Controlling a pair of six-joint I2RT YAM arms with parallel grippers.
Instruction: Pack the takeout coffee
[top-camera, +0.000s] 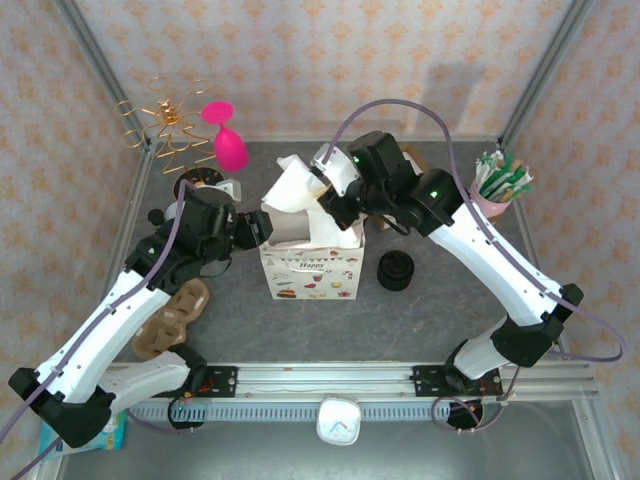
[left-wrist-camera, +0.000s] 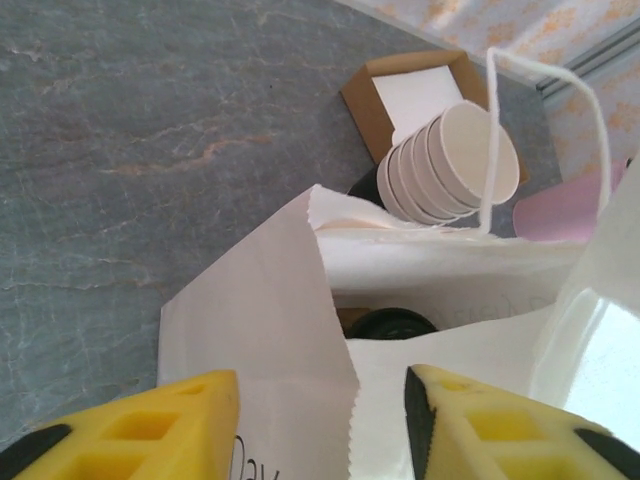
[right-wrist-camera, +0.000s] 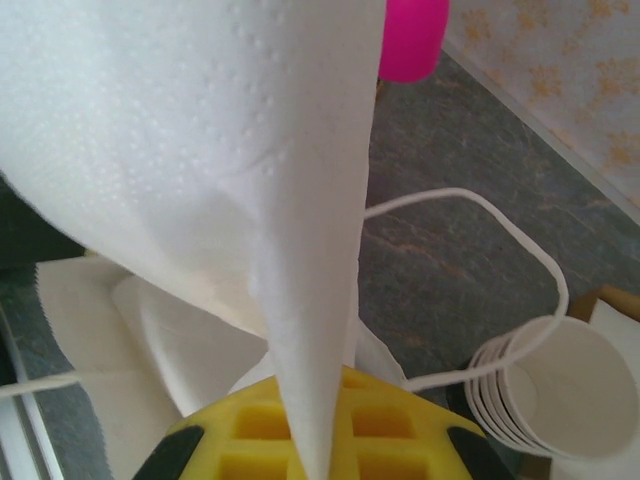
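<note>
Left gripper (left-wrist-camera: 320, 395), jaws apart, straddles the paper bag's (left-wrist-camera: 265, 320) edge. The left wrist view looks inside, where the takeout coffee (left-wrist-camera: 388, 323) sits low, black lid up, axis upright. Farther off, the top view has the right gripper (top-camera: 325, 190) pinching a white napkin (top-camera: 293, 185) over the bag's mouth.

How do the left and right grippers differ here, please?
The left gripper has its jaws apart astride the rim of the paper bag; the right gripper is shut on a white napkin. The left gripper sits beside the bag, the right gripper above it. Both have yellow fingers.
</note>
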